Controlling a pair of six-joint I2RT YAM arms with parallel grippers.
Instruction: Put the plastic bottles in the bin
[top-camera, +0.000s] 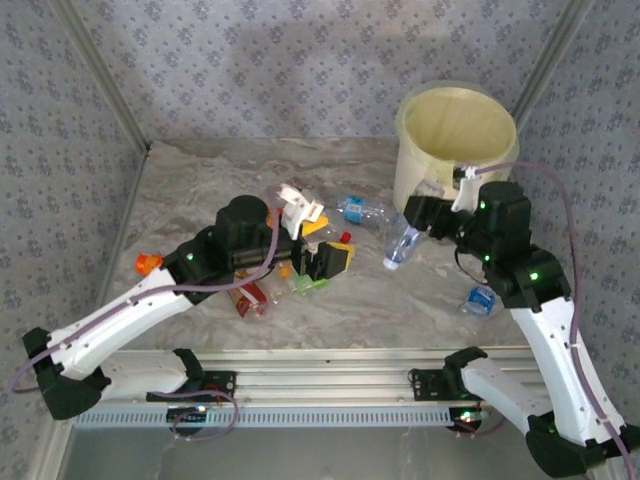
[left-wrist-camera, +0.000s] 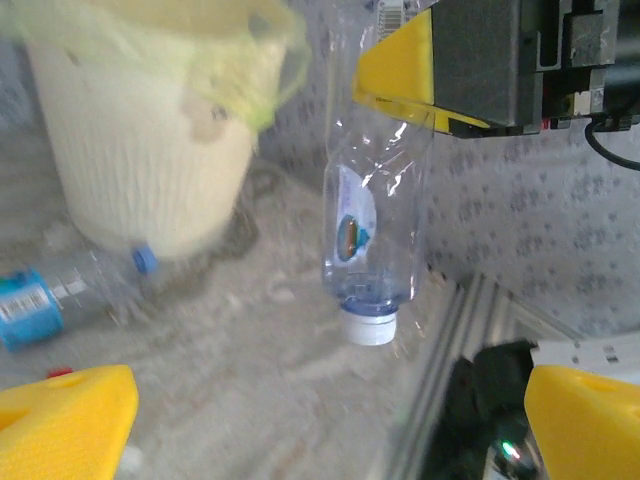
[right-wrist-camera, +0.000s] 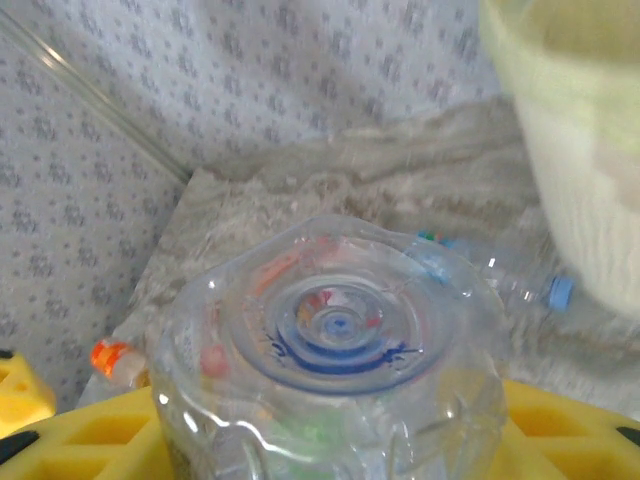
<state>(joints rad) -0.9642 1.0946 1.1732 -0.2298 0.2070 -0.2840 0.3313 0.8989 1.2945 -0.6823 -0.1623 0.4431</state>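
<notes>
Left arm (top-camera: 130, 305) stretches high from the near-left corner toward the middle of the table (top-camera: 200, 190). The left gripper (top-camera: 325, 262) is above the right edge of a cluster of plastic bottles (top-camera: 262, 296), its yellow fingers spread wide and holding nothing. Right arm (top-camera: 545, 320) is bent at the elbow, with the wrist turned inward. The right gripper (top-camera: 415, 232) pinches a clear bottle (top-camera: 400, 247) by its base end, cap pointing down. The bottle is outside the bin (top-camera: 455, 140), just beside its wall.

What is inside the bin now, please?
From above, the inside of the bin shows the pale yellow-green bag on its far wall, and no bottle there. The near wall covers the lower part, so anything lying at the bottom cannot be seen.
</notes>
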